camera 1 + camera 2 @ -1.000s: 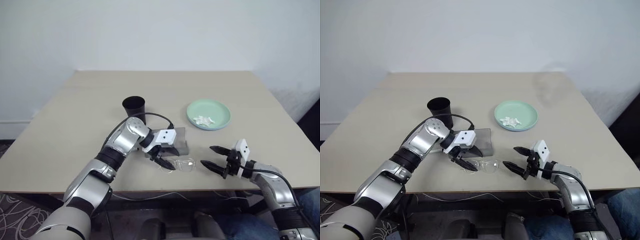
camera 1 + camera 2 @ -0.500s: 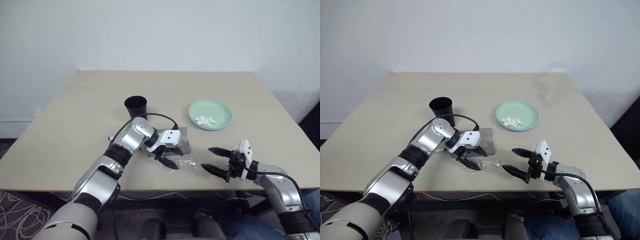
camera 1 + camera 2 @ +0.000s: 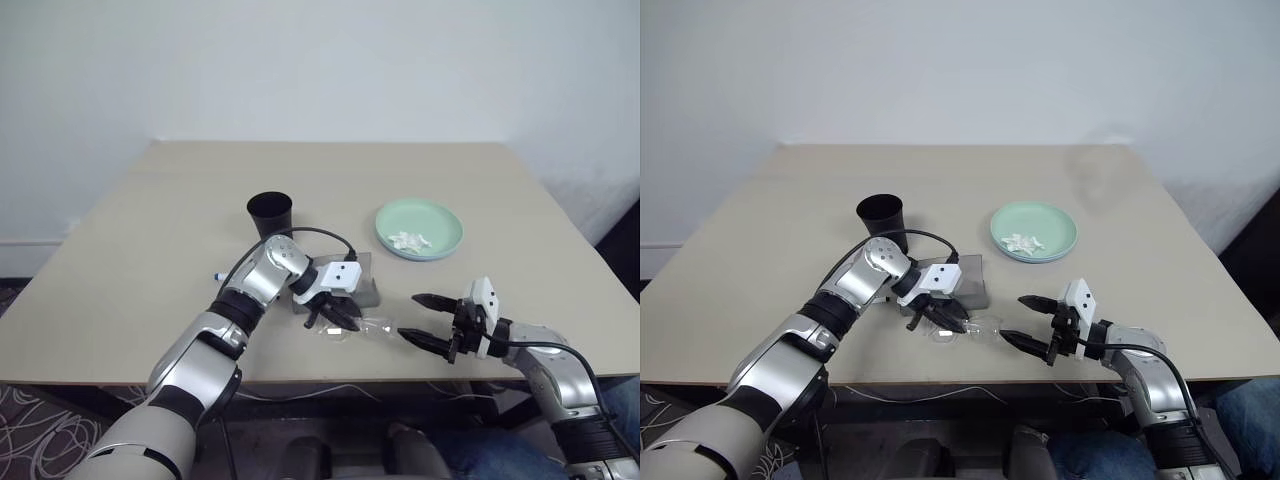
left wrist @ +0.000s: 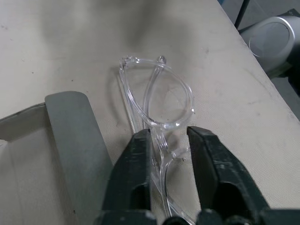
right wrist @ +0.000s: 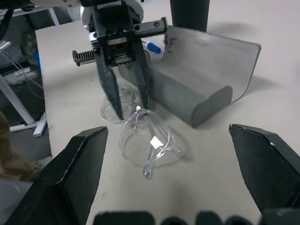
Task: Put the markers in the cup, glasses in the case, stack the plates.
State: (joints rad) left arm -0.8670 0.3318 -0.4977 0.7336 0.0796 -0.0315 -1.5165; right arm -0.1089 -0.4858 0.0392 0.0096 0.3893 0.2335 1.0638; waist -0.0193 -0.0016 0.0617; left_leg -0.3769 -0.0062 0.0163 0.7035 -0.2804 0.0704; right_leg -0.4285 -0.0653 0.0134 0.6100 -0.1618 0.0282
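On the left of the counter (image 3: pixel 120 260), the black cup (image 3: pixel 270 214) stands far of the left arm, and one marker (image 3: pixel 219 276) peeks out beside that arm. The left gripper (image 3: pixel 337 318) has narrowed from a wide spread a second ago: its fingers now straddle the frame of the glasses (image 4: pixel 157 101), close on either side, though a firm pinch cannot be confirmed. The glasses lie at the near edge, just beside the open grey case (image 5: pixel 197 70). This looks like the start of a grasp, so lifting them into the case should come next. The right gripper (image 3: pixel 428 319) hovers spread wide, empty, just right of the glasses. Far right, the plates (image 3: pixel 419 228) sit already stacked.
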